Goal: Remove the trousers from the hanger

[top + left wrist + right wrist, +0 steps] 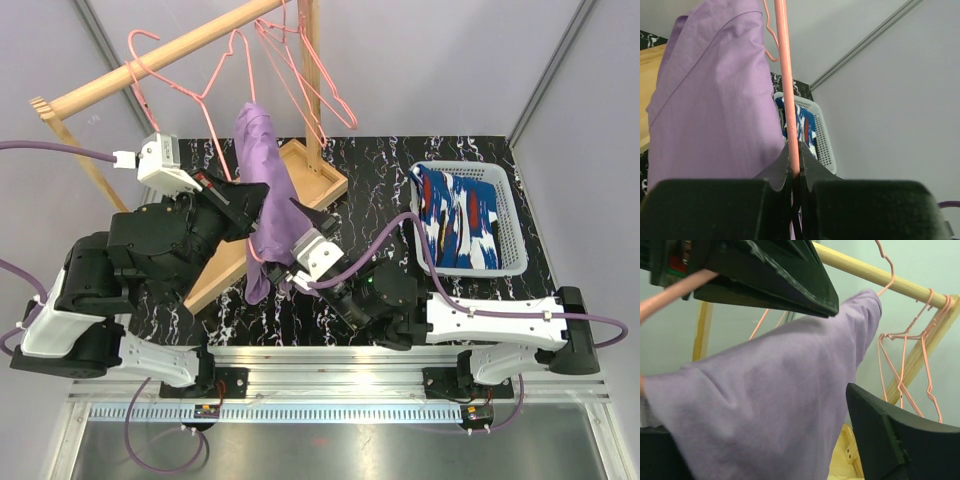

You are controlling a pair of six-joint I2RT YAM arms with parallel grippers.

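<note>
While the blue shorts [462, 228] lie in the basket [512, 268] by the tabletop's right edge, top view has the lilac shorts [262, 170] hanging betw. both arms. Left wrist: left gripper [795, 150] clamped on the hanger [786, 90] wire. Right wrist: right gripper [770, 440] wide, astride cloth, prob. not pinching. Next: close, pull off.

left hand [796, 171] — clamped on pink hanger [785, 75] | lilac shorts [715, 100] draped left | basket [824, 145] behind

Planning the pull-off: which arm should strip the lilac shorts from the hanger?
Right. Its pincer stands open around the lilac shorts. The left pincer is shut on the pink hanger, so it is probably best left steadying that.
</note>
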